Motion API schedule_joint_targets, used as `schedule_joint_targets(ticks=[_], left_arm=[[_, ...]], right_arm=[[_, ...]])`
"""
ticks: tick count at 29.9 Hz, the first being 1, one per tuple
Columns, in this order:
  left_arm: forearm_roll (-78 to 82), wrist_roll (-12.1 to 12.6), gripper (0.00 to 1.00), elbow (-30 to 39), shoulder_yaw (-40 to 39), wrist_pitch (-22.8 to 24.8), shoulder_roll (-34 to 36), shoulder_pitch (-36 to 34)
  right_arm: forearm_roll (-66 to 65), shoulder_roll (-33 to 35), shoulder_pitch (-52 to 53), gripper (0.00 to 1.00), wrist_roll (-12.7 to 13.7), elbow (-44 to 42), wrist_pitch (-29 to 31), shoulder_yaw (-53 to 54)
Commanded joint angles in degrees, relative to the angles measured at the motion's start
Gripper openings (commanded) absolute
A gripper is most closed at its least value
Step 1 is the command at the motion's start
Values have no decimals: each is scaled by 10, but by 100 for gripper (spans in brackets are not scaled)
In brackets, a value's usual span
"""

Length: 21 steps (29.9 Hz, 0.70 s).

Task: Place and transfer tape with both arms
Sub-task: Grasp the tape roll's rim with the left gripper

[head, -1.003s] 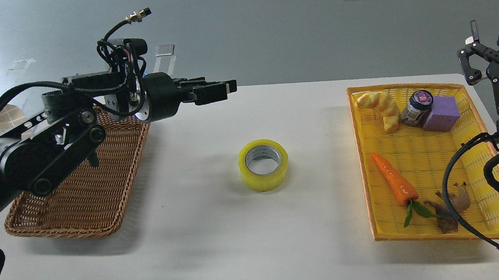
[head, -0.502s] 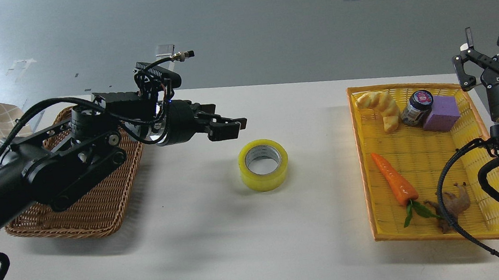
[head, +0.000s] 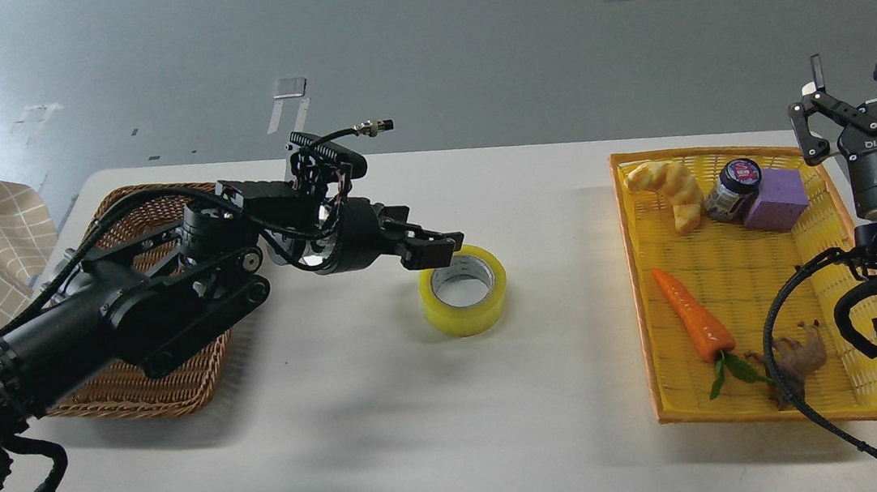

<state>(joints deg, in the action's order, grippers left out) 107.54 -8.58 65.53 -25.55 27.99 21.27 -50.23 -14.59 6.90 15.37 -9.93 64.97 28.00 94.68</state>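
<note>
The tape [head: 466, 310], a yellow roll with a grey core, lies flat on the white table [head: 393, 430] near its middle. My left gripper [head: 439, 251] reaches in from the left and hangs just over the roll's left rim, its fingers a little apart and holding nothing. My right gripper [head: 870, 103] stands upright at the far right, beyond the yellow tray, with its fingers spread wide and empty.
A brown wicker basket [head: 136, 392] sits at the left under my left arm. A yellow tray [head: 749, 407] at the right holds a bread piece [head: 669, 189], a jar [head: 732, 189], a purple block [head: 776, 201], a carrot [head: 692, 315] and a brown toy [head: 797, 359].
My left gripper has come down and to the right, from high above the table to the tape's left rim. My right gripper has shifted slightly left. The tape has not moved.
</note>
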Motion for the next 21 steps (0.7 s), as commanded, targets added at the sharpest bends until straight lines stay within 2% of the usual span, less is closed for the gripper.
schedule_joint_targets(ticks=[1,6,8,10,14,21], left_arm=[[0,15,98,-29,7,-1,-19,-6],[0,57,98,-37,26,-6,-29,-16],[0,86,98,-37,28,-7,-37,-16],[0,101,98,-37,28,-7,-42,-15],[0,116,98,-37,28,-7,-47,-15],[0,119,98,-37,29,-6,-60,-8]], right_arm=[[0,0,-3,100,0,0,0,1],[0,0,-5,100,0,-1,0,2],[0,0,-6,100,0,-1,0,2],[0,0,-7,100,0,-2,0,2],[0,0,-7,100,0,-4,0,2],[0,0,-7,100,0,-5,0,2]])
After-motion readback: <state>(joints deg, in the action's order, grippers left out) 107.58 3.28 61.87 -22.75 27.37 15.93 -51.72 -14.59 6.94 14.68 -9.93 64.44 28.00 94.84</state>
